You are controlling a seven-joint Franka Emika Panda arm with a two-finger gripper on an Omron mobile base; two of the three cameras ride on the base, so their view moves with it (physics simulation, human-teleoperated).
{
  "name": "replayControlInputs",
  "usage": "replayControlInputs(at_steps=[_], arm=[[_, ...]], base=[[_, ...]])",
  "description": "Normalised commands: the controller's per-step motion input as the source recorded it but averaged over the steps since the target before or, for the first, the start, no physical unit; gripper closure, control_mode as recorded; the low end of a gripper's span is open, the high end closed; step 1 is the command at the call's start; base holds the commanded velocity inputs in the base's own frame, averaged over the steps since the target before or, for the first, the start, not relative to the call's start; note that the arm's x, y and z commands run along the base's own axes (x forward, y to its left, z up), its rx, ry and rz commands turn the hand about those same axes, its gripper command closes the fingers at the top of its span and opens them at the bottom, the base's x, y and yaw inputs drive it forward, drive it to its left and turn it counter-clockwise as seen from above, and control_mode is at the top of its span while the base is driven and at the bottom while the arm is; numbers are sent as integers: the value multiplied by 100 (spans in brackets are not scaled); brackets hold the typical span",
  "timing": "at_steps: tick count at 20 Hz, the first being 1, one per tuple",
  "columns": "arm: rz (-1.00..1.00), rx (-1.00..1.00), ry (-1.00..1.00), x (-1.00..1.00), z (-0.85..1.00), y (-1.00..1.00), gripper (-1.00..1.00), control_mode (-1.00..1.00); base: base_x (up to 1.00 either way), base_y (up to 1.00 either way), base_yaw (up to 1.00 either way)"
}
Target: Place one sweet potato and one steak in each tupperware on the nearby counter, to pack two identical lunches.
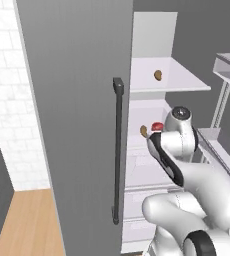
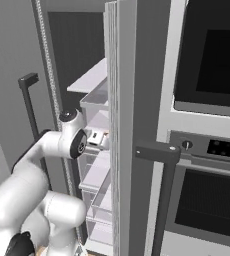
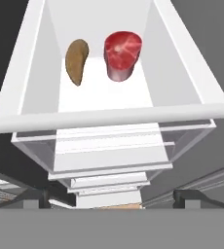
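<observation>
Inside the open fridge, a sweet potato [image 3: 77, 61] and a steak [image 3: 122, 55] lie side by side on a white shelf [image 3: 104, 92], close together but not touching, toward the back. In the hand view the sweet potato is to the left of the steak; in the left base view the same pair is seen as a brown lump [image 1: 143, 131] and a red one [image 1: 157, 126] just past the arm. A second sweet potato [image 1: 158, 75] rests on the shelf above.

The end effector [image 3: 113, 198] is held in front of that shelf with its jaws spread fully wide and nothing between them; only the two dark fingertips [image 3: 186, 195] are seen low in the hand view.

The step in hand is judged to be the reach for the first item. One item should be chosen and the jaws centred on it alone, so that the neighbour is not nudged or caught. For the sweet potato, the jaws would best be closed across its narrow width, not along its length. The front lip of the shelf [image 3: 109, 116] and the shelf above leave a limited slot, so a level entry is advised. The fridge door [image 1: 82, 125] stands open at the left and should be cleared when the arm is drawn out.

No tupperware or counter can be seen from here.
</observation>
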Motion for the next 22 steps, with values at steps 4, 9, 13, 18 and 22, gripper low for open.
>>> replayControlInputs(at_steps=[4,9,13,18,22], arm=[[-3,0,1,53,-17,-25,-100,-100],[0,0,0,43,-35,-15,-100,-100],[0,0,-1,48,-41,-6,-100,-100],[0,0,0,52,-23,-4,-100,-100],[0,0,0,51,-12,-11,-100,-100]], base=[[0,0,0],[0,0,0],[0,0,0],[0,0,0],[0,0,0]])
